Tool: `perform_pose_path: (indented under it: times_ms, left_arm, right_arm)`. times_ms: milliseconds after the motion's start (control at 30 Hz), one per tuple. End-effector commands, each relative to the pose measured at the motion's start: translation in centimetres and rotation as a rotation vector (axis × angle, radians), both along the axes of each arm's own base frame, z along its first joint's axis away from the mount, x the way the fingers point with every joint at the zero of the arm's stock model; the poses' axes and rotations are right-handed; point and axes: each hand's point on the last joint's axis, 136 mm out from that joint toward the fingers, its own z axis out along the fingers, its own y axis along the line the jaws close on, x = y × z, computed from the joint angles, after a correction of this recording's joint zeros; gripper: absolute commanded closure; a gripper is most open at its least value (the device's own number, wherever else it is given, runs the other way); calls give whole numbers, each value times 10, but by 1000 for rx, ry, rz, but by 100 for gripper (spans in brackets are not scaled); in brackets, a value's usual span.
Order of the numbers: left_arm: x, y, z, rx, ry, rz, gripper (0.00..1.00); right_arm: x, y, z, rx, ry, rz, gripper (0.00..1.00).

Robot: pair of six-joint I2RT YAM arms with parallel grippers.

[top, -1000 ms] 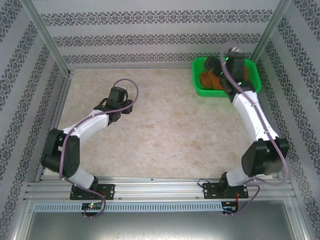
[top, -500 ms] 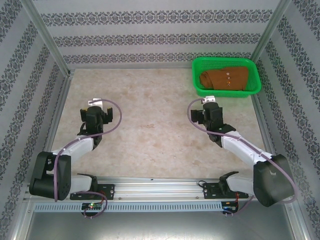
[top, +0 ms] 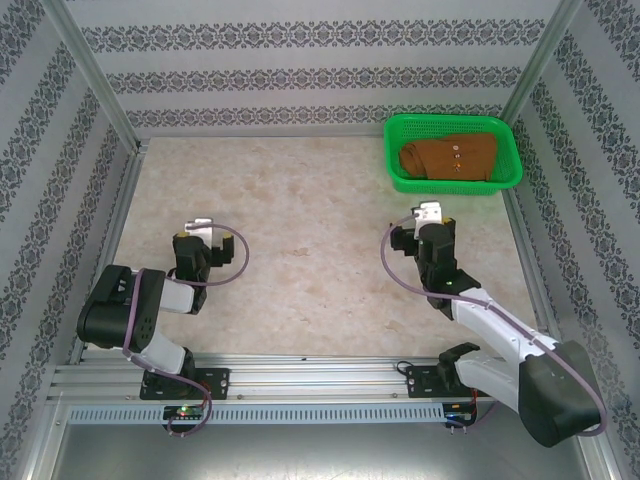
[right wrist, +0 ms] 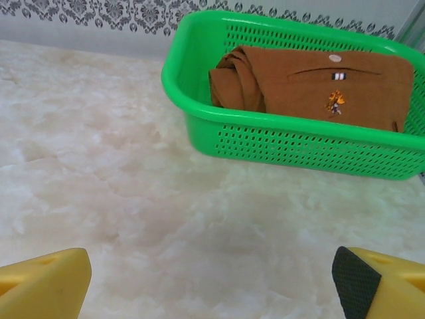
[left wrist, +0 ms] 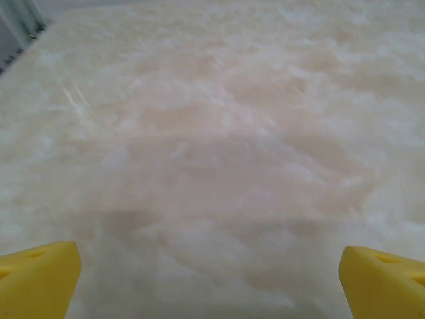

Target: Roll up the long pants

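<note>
Rust-brown long pants [right wrist: 312, 83] bundled in green basket [right wrist: 299, 149], legs apparently hidden.

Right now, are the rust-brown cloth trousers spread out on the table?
No, the rust-brown cloth trousers sit bundled inside the green perforated plastic basket.

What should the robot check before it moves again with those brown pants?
1. Pants inside the green basket: ok, nothing hangs over the rim.
2. Pants rolled all the way: cannot tell. Curled layers show at one end, but the far side is hidden.
3. Left claw open and holding nothing: ok.
4. Right claw open and holding nothing: ok.
5. Right claw facing the basket: ok, and apart from it.
</note>
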Motion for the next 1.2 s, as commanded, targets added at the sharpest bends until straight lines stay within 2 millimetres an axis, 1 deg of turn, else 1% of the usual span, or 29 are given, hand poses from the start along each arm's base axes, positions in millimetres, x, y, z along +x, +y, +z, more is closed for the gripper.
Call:
perform_pose_path:
  times_ms: [0,67,100,167,200,233,267,300,333,367,400,433,500,667,1167]
  left_arm:
    - [21,-5,25,-8,-71,-28,0]
    - [27,0,22,-62,-35,-36,0]
    - [28,0,21,-67,-31,-38,0]
    - [28,0,21,-66,-31,-38,0]
    - [28,1,21,-67,-30,-36,0]
    - [28,0,21,-67,-31,-37,0]
    - [28,0,21,-67,-30,-37,0]
    - [28,0,21,-69,-30,-37,0]
    - [28,1,21,-69,-30,-36,0]
    - [28,1,21,-69,-27,-36,0]
    - [28,1,21,-71,-27,-35,0]
    - [28,1,20,-71,-24,-35,0]
    - [29,2,21,-73,-25,-34,0]
    - [29,1,21,-75,-25,-36,0]
    - [30,2,20,-86,-18,-42,0]
  right_arm:
    - [-3,-20,-9,-33,-66,-43,6]
    - [1,-31,-17,-31,-104,-61,6]
    - [2,-38,-24,-15,-114,-77,6]
    - [12,-45,-21,40,-189,-78,6]
    - [18,-46,-23,9,-184,-81,6]
    - [26,-48,-28,8,-163,-80,6]
    - [38,-52,-37,34,-124,-80,7]
    - [48,-50,-44,47,-112,-68,8]
    - [51,-53,-55,69,-94,-66,8]
    - [52,-59,-58,92,-92,-80,8]
    - [52,-58,-60,92,-58,-77,7]
    - [56,-54,-56,92,-41,-46,6]
    - [57,-51,-55,96,-66,-27,2]
    - [54,-51,-55,81,-63,-33,2]
    - [56,-50,-55,91,-55,-23,2]
